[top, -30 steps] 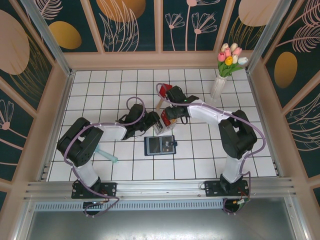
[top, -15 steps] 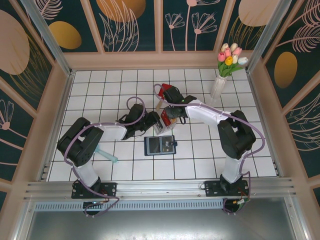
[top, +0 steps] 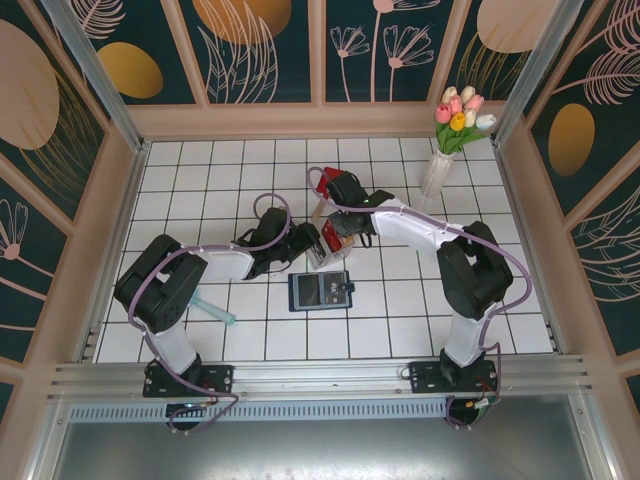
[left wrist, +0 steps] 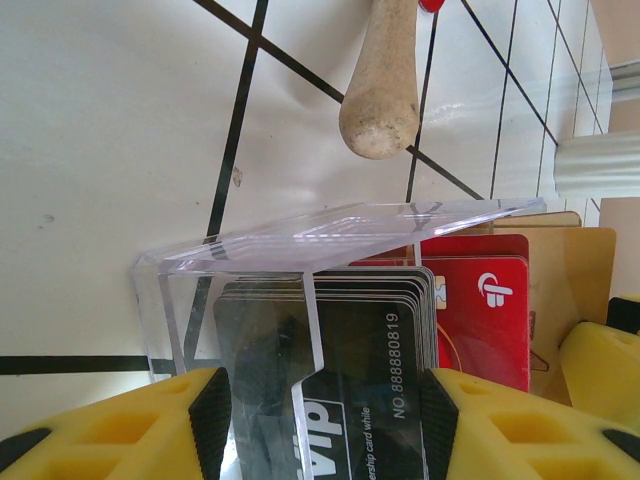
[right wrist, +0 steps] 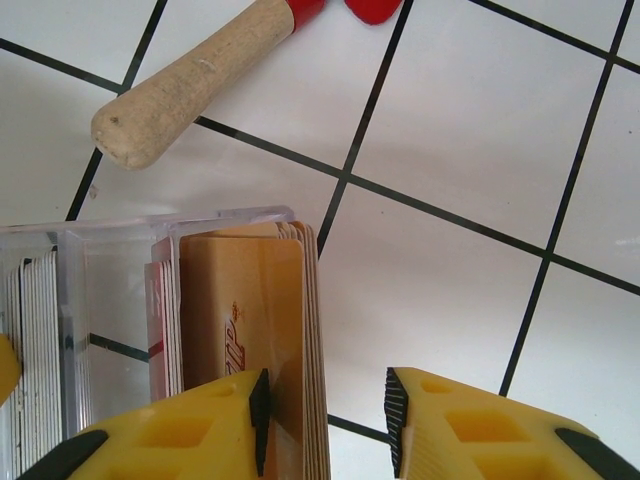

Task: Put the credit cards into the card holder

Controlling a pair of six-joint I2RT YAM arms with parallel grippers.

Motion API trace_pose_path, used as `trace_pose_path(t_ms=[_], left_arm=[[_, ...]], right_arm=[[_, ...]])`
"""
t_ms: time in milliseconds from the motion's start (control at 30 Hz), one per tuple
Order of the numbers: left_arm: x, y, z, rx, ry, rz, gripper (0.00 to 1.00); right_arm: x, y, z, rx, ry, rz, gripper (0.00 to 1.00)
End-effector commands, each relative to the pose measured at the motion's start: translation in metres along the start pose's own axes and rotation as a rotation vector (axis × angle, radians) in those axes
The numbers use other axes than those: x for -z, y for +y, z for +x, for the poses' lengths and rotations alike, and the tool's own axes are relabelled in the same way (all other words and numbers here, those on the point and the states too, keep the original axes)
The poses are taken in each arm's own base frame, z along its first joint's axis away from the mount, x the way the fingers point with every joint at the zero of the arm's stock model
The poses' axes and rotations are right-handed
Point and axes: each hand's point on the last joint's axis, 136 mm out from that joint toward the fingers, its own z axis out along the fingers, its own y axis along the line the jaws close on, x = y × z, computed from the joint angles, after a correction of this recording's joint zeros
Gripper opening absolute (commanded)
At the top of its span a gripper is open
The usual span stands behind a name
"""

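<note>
**Cards in the box, wallet lying open**

The cards are stood on edge in a clear box near the middle of the bench, just beside the wooden handle of a red paddle. Black ones are packed at one side, red ones come next, and tan ones are outermost. The wallet is laid open and flat, a little nearer the arms and apart from the box. Whether its slots hold a card cannot be told.

The left hand is set across the box at the black cards, its pads seemingly pressed against it — a steadying hold, by the look. The right hand is spread, with the outermost tan cards between its fingers and a clear gap left on one side. Nothing is pinched yet.

The cards are judged light, thin, stiff and slick, and they are closely stacked, so one may easily be dragged out with its neighbours. A pinch on the flat faces near the free top edge is advised — and the light box should be kept held down.
</note>
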Motion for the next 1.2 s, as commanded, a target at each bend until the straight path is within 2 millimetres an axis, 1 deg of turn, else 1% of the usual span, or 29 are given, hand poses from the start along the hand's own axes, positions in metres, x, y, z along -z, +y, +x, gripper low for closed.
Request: trace_pose_path(t_ms=[0,133,233,467,567,600,767,867,1000,1167], left_arm=[[-0.005,0.031,0.006,-0.005,0.017,-0.106,0.54],[-0.005,0.032,0.007,-0.006,0.019,-0.110,0.54],[-0.006,0.033,0.007,-0.006,0.020,-0.113,0.54],[-0.006,0.033,0.007,-0.007,0.020,-0.113,0.54],[-0.006,0.033,0.007,-0.008,0.020,-0.114,0.54],[-0.006,0.033,0.007,-0.008,0.019,-0.114,0.54],[-0.006,0.033,0.007,-0.011,0.019,-0.117,0.54],[-0.005,0.032,0.007,-0.015,0.018,-0.117,0.54],[-0.002,0.029,0.005,-0.025,0.011,-0.111,0.54],[0.006,0.014,0.001,-0.053,0.001,-0.067,0.55]], right_arm=[[0.016,-0.012,-0.007,-0.003,-0.016,0.044,0.35],[0.014,-0.008,-0.005,-0.005,-0.005,0.021,0.31],[0.014,-0.009,-0.005,-0.008,-0.005,0.026,0.24],[0.020,-0.012,-0.008,-0.010,-0.019,0.043,0.15],[0.023,-0.014,-0.011,-0.015,-0.029,0.048,0.14],[0.025,-0.015,-0.012,-0.015,-0.034,0.051,0.11],[0.029,-0.016,-0.015,-0.018,-0.047,0.054,0.11],[0.033,-0.014,-0.016,-0.027,-0.051,0.037,0.07],[0.043,-0.003,-0.021,-0.049,-0.067,-0.045,0.06],[0.063,0.008,-0.027,-0.109,-0.097,-0.148,0.03]])
